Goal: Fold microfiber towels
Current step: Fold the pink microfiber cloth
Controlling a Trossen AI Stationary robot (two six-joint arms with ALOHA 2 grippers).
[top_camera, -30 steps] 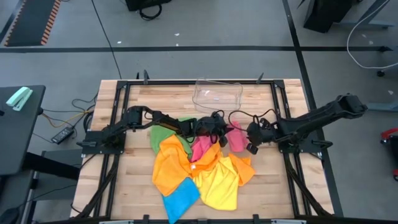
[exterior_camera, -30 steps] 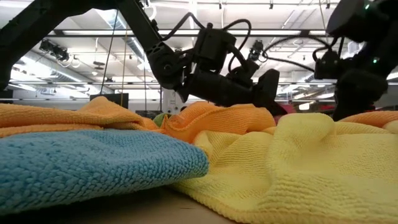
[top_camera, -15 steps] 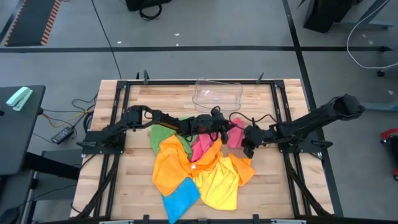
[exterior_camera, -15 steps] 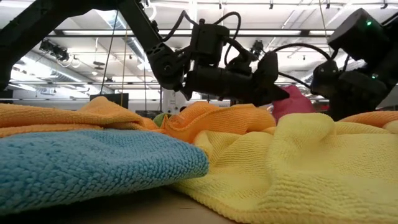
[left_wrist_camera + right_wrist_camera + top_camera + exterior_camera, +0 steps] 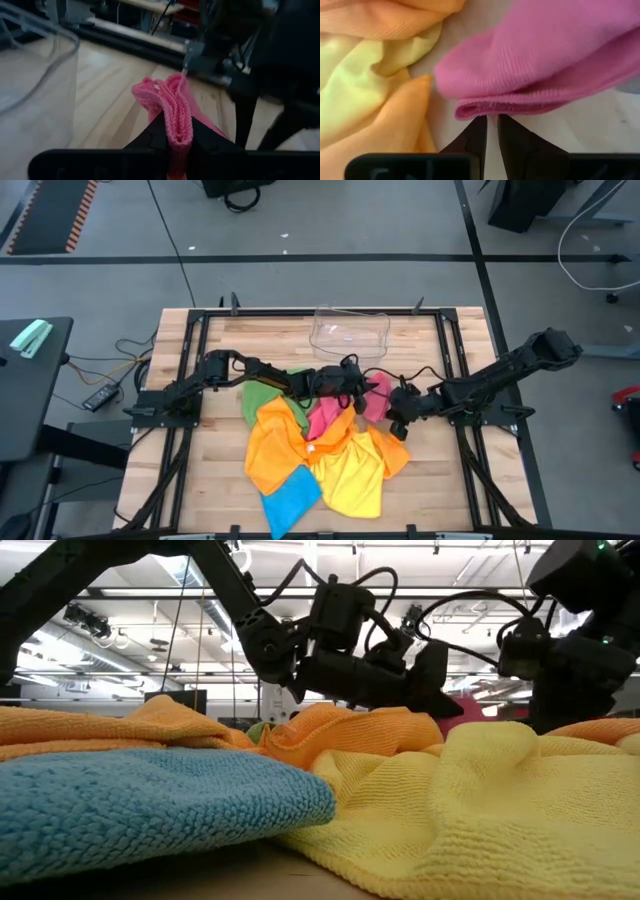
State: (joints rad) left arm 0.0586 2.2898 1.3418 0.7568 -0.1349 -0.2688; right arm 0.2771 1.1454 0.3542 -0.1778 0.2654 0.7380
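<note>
Left gripper (image 5: 179,131) pinching soft pink microfiber towel (image 5: 172,107); right gripper (image 5: 490,131) nearly closed, empty, just beside it.

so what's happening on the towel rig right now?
Both arms are working the pink towel at the far edge of a heap of green, orange, yellow and blue towels mid-table. The left gripper is shut on a bunched fold of the pink towel. The right gripper sits at the hem of the same towel, fingers nearly together, with nothing visibly between them. None of the towels is folded yet. A clear plastic tray stands at the far side of the table.
</note>
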